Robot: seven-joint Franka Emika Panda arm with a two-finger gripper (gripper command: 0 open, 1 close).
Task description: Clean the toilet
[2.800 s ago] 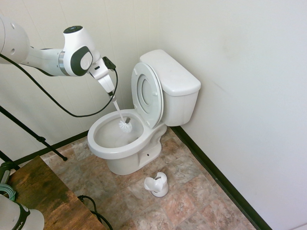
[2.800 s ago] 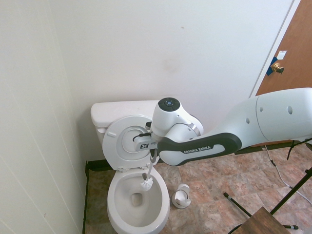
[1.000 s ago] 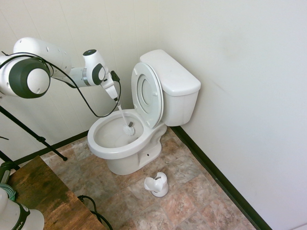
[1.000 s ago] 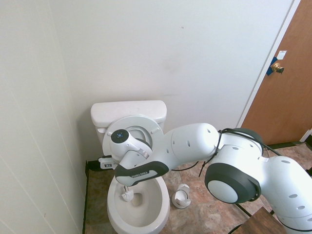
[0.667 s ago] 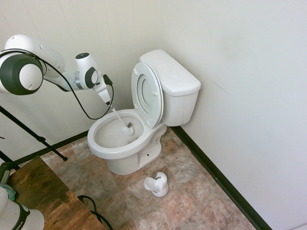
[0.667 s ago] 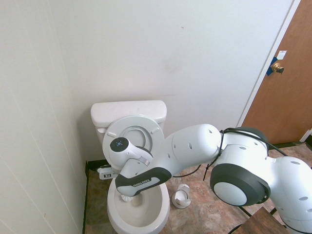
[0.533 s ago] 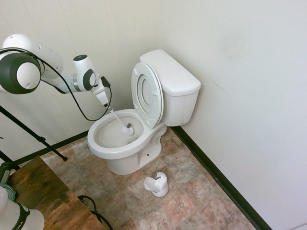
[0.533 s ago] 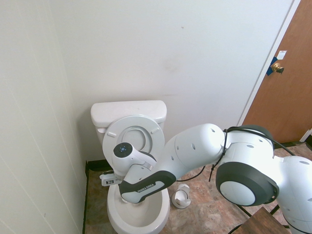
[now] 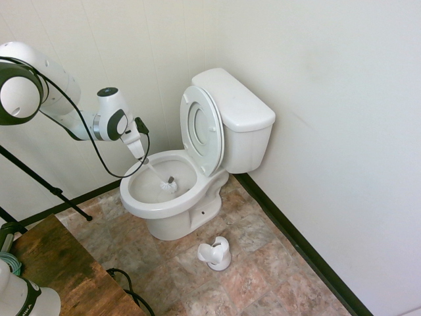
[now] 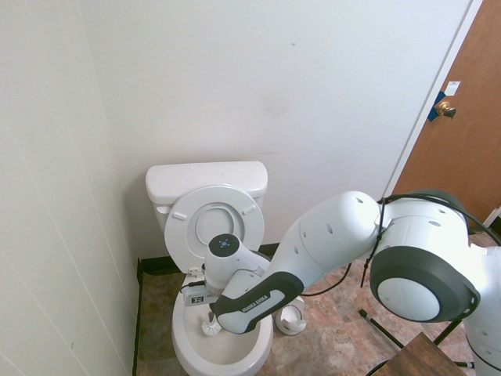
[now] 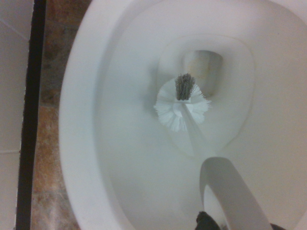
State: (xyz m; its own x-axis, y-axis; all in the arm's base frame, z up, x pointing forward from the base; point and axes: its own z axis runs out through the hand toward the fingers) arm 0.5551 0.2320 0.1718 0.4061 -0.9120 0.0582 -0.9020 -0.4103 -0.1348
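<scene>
- Gripper (image 9: pixel 143 160), white with dark tips, closed narrowly on the upper end of the brush's handle; it points down over the near-left rim of the bowl in the first exterior view, whose left-to-right order runs on below.
- Robot arm (image 9: pixel 62 89) reaching in from the left, its black cable looping down beside the gripper.
- Panelled wall (image 9: pixel 79 145), pale, with a dark baseboard (image 9: pixel 104 191) along the floor behind the toilet.
- Toilet brush (image 9: pixel 169 187), white, slanting down from the gripper with its round bristle head inside the bowl. The wrist view shows a grey tuft on one side of the head and the head near the drain (image 11: pixel 205 69).
- Toilet (image 9: pixel 172 220), white, standing in the corner on the mottled brown and grey floor (image 9: pixel 263 270).
- Seat and lid (image 9: pixel 202 130), both raised and tilted back toward the tank.
- Brush holder (image 9: pixel 216 253), white and open on one side, upright on the floor near the toilet's base.
- Tank (image 9: pixel 243 141), boxy, its flat cover on, behind the raised lid.
- Plain wall (image 9: pixel 335 145), pale, with faint scuffs.
- Door (image 10: pixel 454 157), brown, at the far right of the second exterior view, with a brass knob (image 10: pixel 445 110), blue tape beside it and a white label above.
</scene>
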